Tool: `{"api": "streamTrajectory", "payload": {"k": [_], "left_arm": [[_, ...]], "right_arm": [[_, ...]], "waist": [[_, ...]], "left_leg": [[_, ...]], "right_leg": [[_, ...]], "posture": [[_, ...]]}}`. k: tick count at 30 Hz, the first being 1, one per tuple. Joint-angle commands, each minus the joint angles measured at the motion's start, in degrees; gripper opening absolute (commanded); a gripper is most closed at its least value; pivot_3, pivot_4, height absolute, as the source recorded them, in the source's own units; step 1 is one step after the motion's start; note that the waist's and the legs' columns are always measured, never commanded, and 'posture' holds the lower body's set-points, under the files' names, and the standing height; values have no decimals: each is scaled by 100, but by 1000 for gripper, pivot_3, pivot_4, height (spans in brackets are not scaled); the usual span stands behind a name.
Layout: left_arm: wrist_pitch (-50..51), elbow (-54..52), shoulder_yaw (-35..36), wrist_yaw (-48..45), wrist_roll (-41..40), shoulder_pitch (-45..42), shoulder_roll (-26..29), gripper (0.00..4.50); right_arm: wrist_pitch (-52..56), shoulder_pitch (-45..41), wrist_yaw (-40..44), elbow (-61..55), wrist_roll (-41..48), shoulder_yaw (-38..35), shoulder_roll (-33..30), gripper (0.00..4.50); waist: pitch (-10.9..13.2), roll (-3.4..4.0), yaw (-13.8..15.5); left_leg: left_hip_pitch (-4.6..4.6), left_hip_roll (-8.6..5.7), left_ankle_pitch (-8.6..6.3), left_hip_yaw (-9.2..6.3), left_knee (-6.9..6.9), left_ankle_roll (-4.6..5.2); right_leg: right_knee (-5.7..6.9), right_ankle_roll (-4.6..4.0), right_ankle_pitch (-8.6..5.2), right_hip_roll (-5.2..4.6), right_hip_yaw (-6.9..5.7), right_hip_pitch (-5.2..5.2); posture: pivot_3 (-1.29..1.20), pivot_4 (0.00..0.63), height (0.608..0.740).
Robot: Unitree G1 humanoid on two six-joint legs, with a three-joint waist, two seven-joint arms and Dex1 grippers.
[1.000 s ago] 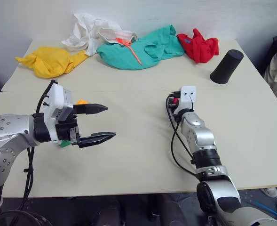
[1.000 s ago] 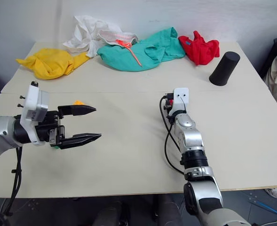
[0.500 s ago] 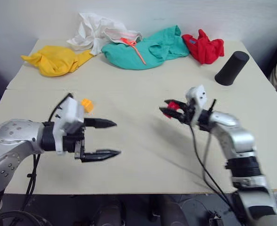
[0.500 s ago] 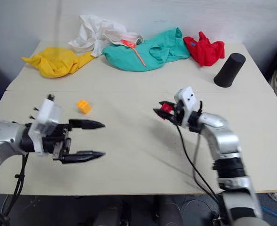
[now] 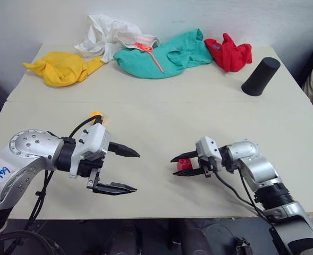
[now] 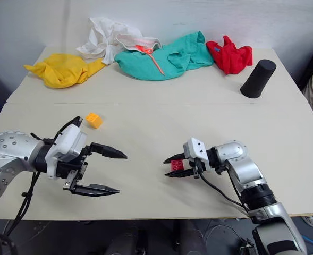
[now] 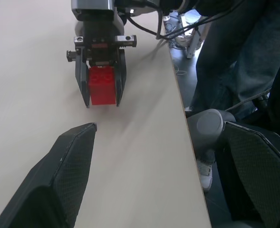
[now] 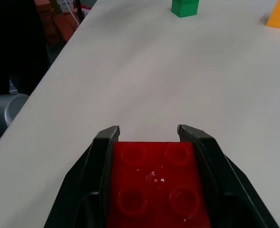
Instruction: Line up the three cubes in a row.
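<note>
The right end effector (image 6: 173, 165) is clamped on the red cube (image 6: 177, 165), held low over the table (image 6: 145, 133). The left end effector (image 6: 111, 171), at its nine o'clock, gapes empty. The orange-yellow cube (image 6: 94, 120) lies at ten o'clock; the green cube (image 8: 185, 7) sits near it. Both forearms reach inward, fingers nearly level. Releasing from this tilt could tumble the cube, or the facing fingers may collide.

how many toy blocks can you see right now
3: red block held in the right gripper; orange-yellow block on the table beyond the left arm; green block on the table near the orange-yellow one.
</note>
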Motion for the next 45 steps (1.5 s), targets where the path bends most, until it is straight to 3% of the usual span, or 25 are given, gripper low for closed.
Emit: {"api": "streamTrajectory", "payload": {"k": [1, 4, 13, 16, 21, 24, 29, 32, 38, 45], "left_arm": [[-1, -104, 167, -12, -57, -42, 44, 4500], [-9, -95, 194, 8, -34, -22, 38, 4500], [-75, 8, 221, 171, 90, 67, -28, 4500], [-68, 22, 565, 461, 174, 430, -43, 4500], [174, -263, 2265, 1085, 208, 1936, -269, 4500], [-29, -334, 3347, 1226, 658, 3202, -716, 4500], [-622, 53, 4628, 926, 1231, 4626, -1131, 4500], [-1544, 1004, 5104, 496, 1897, 5284, -1056, 4500], [-1972, 2026, 4400, 248, 2017, 4399, -314, 4500], [-2001, 2929, 2217, 8, 2362, 2259, 376, 4500]], "right_arm": [[-313, 26, -76, 125, -131, -8, 83, 1536], [-436, 36, -66, 267, -258, 40, 96, 1536], [-104, 16, 33, 130, -147, -64, -5, 4480], [435, -10, 164, -350, 268, -302, -230, 4480], [1731, -396, 220, -1085, 1192, -861, -712, 4480], [2346, -636, 210, -1329, 1626, -1082, -865, 4480], [2774, -864, 175, -1449, 1906, -1246, -948, 4480], [2661, -840, 203, -1446, 1803, -1199, -968, 4480], [2703, -767, 146, -1548, 1840, -1206, -985, 4480], [2908, -450, -44, -2050, 1990, -1360, -1140, 4480]], "waist": [[0, 0, 10], [0, 0, 6], [0, 0, -5], [3, 4, -3], [6, 9, -28], [7, 12, -28], [6, 10, 3], [6, 10, 12], [6, 10, 109], [8, 14, 93]], "left_leg": [[-1, -1, 0, -1, 2, 1], [0, -1, 0, -2, 3, 1], [0, 0, 1, -2, 3, 1], [-1, 0, 1, -2, 3, 1], [2, 7, 0, -3, -1, 1], [5, 13, -2, -4, -7, -1], [3, 8, -5, -8, -4, 1], [3, 3, -8, -10, -5, 6], [2, -2, -21, -11, -5, 16], [-6, -11, -23, -10, -8, 20]], "right_leg": [[0, 0, 0, -1, 0, 0], [0, 0, 0, -1, 0, 1], [4, 0, 0, 0, 0, 1], [4, 0, 0, -1, 0, 0], [4, 0, 0, -3, -1, -1], [-3, -2, -1, -1, -3, 0], [-29, -5, -3, -9, -9, 0], [-31, -7, -3, -18, -12, -2], [-25, -10, -4, -37, -17, -7], [-25, -7, -3, -50, -27, -7]], "posture": [[0, 150, 740], [0, 150, 740], [0, 150, 740], [0, 150, 740], [0, 150, 740], [0, 150, 740], [0, 150, 740], [0, 150, 740], [0, 150, 740], [0, 150, 740]]}}
